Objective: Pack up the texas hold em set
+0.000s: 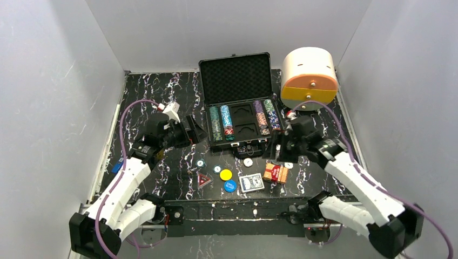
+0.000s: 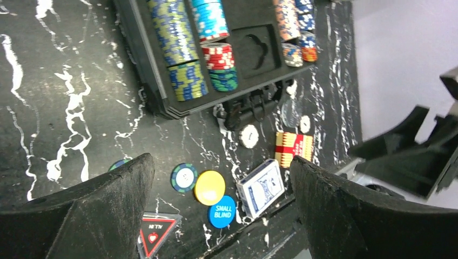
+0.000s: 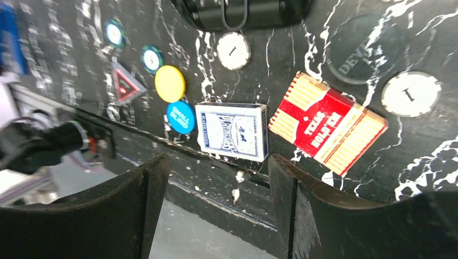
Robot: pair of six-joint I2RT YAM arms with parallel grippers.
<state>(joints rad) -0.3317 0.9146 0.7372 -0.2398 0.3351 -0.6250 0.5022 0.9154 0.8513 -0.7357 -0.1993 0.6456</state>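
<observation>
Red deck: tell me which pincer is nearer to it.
Right. The right pincer hangs just beyond the red deck; the left pincer is far off, at the left side of the case.

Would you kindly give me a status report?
Left hand, right hand open, empty. Black foam-lined briefcase open, poker chips inside; blue card deck, red card deck outside. Nothing blocking.

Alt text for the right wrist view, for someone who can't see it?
The right hand, open and empty, frames a blue card deck with a red deck beside it on the black marbled table. A yellow button, a blue button and a red triangle lie further left in frame.
</observation>
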